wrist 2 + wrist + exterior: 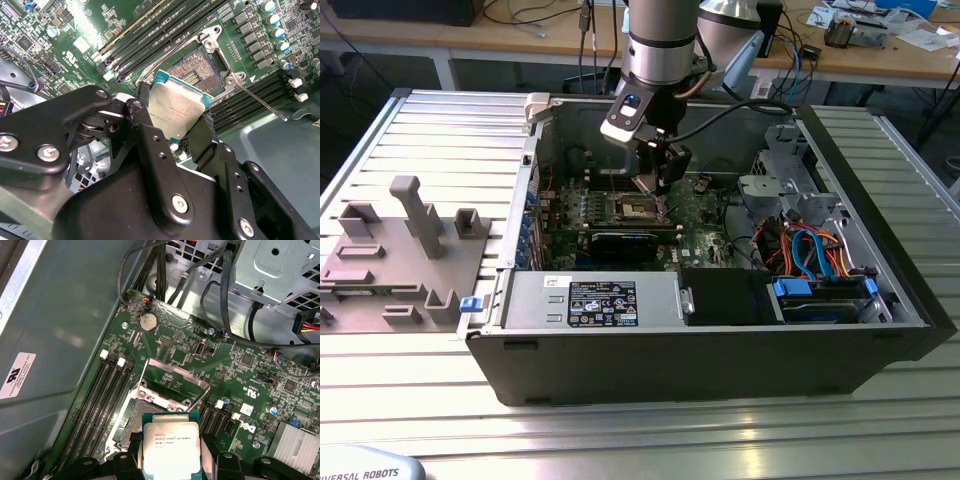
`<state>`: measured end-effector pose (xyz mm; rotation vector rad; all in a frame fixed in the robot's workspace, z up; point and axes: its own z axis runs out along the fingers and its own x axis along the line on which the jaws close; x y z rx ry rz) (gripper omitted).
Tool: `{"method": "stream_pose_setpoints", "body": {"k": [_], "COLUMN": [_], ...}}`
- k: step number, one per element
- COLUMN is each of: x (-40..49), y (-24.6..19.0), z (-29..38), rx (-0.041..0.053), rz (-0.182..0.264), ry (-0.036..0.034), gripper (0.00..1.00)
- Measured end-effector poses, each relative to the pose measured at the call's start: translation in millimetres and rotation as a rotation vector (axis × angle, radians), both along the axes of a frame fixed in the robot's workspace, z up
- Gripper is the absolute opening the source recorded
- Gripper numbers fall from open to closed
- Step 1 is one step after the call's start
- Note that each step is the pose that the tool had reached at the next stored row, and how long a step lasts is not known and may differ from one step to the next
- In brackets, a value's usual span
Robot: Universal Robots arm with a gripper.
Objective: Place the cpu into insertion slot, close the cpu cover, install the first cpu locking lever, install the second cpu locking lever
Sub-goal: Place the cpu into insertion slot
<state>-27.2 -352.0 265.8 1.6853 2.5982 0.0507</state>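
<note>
Clamped by its edges in black gripper (172, 125): cpu (176, 107), metal top outward, poised close over open insertion slot (196, 67); cpu cover (177, 370) raised, clearing entry.

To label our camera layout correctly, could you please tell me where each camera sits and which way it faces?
Exterior view: off the arm, raised, looking down into the open computer case; the arm and gripper show.
First wrist view: rides near the wrist, looking down at the motherboard; the fingers flank the cpu.
Second wrist view: near the wrist, looking along the fingers to the insertion slot.
Shared: both wrist views show the gripped cpu by the insertion slot.
</note>
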Motion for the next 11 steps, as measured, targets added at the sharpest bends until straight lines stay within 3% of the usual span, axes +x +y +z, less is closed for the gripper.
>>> {"method": "stream_pose_setpoints", "body": {"k": [11], "x": [0.0], "y": [0.0], "z": [-0.1], "rx": [0.0001], "rz": [-0.011], "ry": [0.0000], "gripper": [0.55]}}
